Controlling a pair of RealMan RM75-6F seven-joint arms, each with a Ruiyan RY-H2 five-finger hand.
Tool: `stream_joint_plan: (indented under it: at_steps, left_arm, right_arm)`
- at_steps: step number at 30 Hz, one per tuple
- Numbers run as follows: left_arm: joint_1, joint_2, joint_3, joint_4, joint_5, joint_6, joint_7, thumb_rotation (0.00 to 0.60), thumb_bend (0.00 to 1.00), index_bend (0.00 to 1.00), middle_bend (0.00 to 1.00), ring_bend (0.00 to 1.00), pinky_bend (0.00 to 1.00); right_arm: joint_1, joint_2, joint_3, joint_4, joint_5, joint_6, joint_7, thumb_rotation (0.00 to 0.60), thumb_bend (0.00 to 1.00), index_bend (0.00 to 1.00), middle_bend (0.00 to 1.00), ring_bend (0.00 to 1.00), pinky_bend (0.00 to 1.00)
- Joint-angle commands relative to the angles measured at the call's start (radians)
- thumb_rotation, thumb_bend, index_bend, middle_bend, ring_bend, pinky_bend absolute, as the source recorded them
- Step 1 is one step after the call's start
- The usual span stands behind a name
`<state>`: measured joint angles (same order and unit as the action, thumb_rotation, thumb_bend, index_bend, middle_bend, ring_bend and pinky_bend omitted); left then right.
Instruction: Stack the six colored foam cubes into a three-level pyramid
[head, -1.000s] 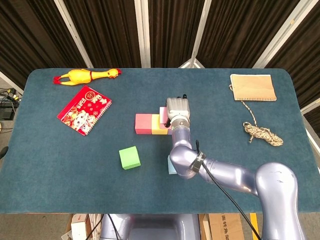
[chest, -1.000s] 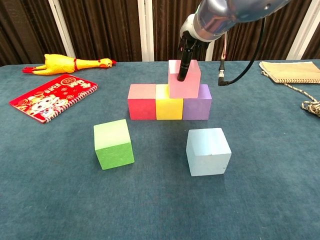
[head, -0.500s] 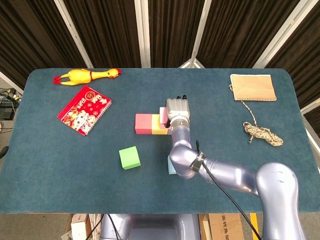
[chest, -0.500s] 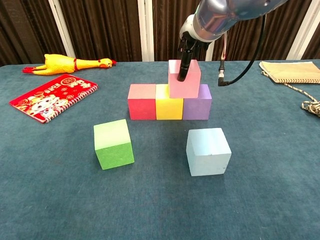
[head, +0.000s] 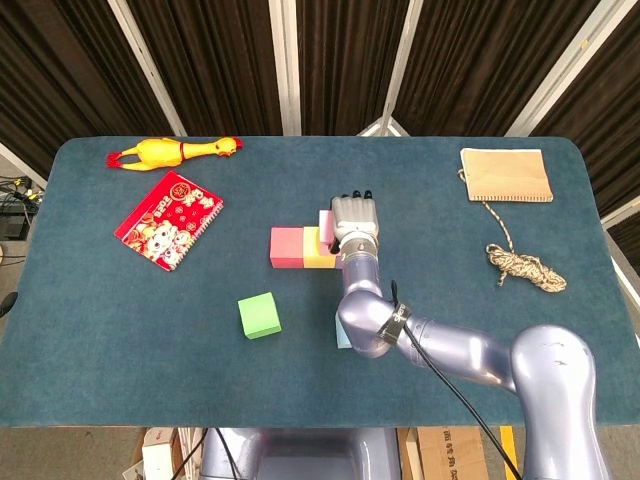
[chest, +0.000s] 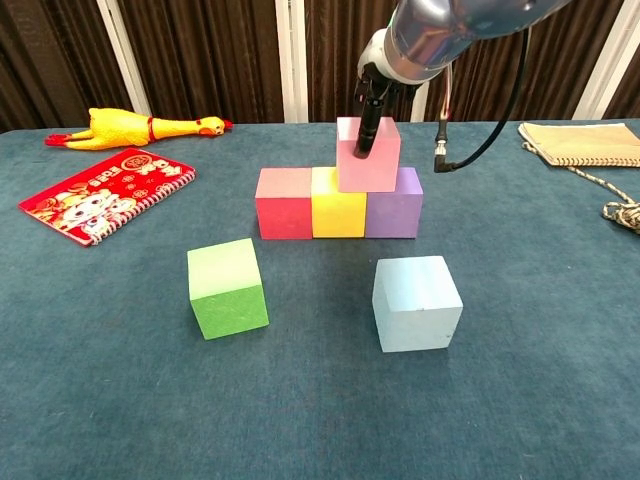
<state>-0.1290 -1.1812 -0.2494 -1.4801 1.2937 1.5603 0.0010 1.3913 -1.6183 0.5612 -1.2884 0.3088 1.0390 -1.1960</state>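
Observation:
A row of three cubes stands mid-table: red (chest: 286, 203), yellow (chest: 338, 215) and purple (chest: 395, 213). A pink cube (chest: 382, 168) sits on top, over the seam between yellow and purple. My right hand (head: 354, 217) reaches over it from above and grips it, one finger (chest: 368, 130) lying down its front face. In front, a green cube (chest: 228, 287) and a light blue cube (chest: 416, 302) stand loose on the cloth. From the head view my right arm hides most of the purple, pink and blue cubes. My left hand shows in neither view.
A rubber chicken (head: 175, 151) and a red notebook (head: 168, 219) lie at the far left. A tan notebook (head: 505, 175) with a coiled rope (head: 525, 265) lies at the right. A dark cable (chest: 470, 150) hangs from the arm behind the purple cube.
The pink cube and the right hand on it have shifted very slightly up and left over the bottom row. Nothing else moved.

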Motion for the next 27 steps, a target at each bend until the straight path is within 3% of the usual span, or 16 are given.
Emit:
stream_joint_plan:
  at_steps: [1,15,27]
  left_arm:
    - [0.000,0.000,0.000,0.000,-0.001,-0.002,0.000,0.600,0.20,0.13,0.16,0.00,0.00]
    - [0.000,0.000,-0.002,-0.002,-0.003,0.002,0.000,0.600,0.20,0.13,0.16,0.00,0.00]
    - [0.002,0.001,-0.004,-0.003,-0.004,0.007,-0.004,0.600,0.20,0.13,0.16,0.00,0.00]
  right_arm:
    - [-0.001,0.003,0.002,-0.003,0.003,0.000,-0.003,0.600,0.29,0.28,0.19,0.08,0.00]
    - [-0.001,0.027,0.007,-0.043,0.042,0.006,-0.040,0.600,0.29,0.22,0.18,0.05,0.00]
    - [0.003,0.042,0.021,-0.066,0.099,0.015,-0.072,0.600,0.19,0.15,0.16,0.03,0.00]
